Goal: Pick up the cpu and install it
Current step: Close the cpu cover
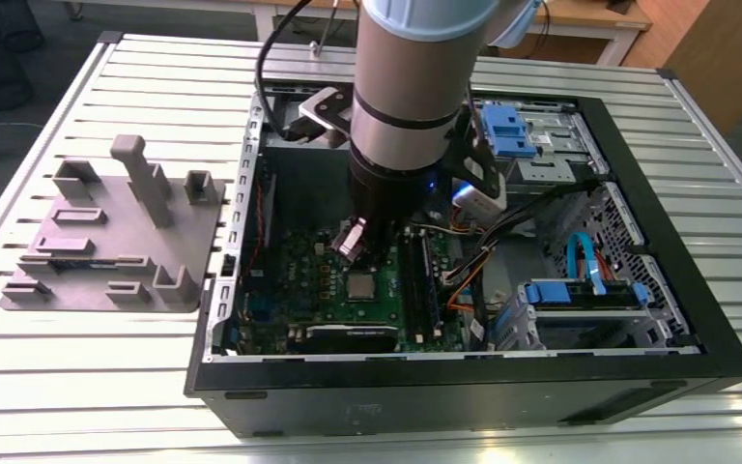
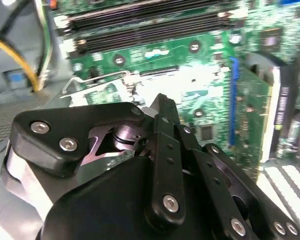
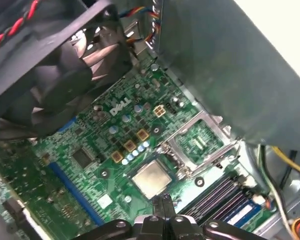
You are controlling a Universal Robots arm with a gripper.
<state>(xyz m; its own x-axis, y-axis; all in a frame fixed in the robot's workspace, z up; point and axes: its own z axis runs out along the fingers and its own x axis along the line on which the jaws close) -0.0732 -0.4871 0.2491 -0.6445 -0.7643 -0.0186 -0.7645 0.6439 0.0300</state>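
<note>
Gripper (image 1: 352, 242) hangs low inside the open case (image 1: 680, 372) in the exterior view, on the arm (image 1: 410, 97) that reaches straight down over the motherboard (image 1: 300, 290). The cpu (image 1: 363, 286) lies flat on the board just below the fingertips, apart from them, so it appears already set in its socket rather than carried. A grey parts tray (image 1: 100, 242) sits on the table (image 1: 88, 387) to the exterior view's left of the case.

In the second wrist view, the gripper (image 2: 162, 102) shows as black linkages converging to a narrow tip, with the fingers drawn together and nothing visible between them. Beyond the tip lie the board (image 2: 210, 60) and the long memory slots (image 2: 150, 25).

In the first wrist view, the gripper (image 3: 163, 202) fingertips meet at a closed point, empty. The cpu (image 3: 152, 178) sits square in the socket just ahead of that tip, not touched. The socket's load plate (image 3: 200, 142) stands flipped open beside it, which suggests the chip is seated but not clamped. A fan (image 3: 55, 70) looms nearby.
</note>
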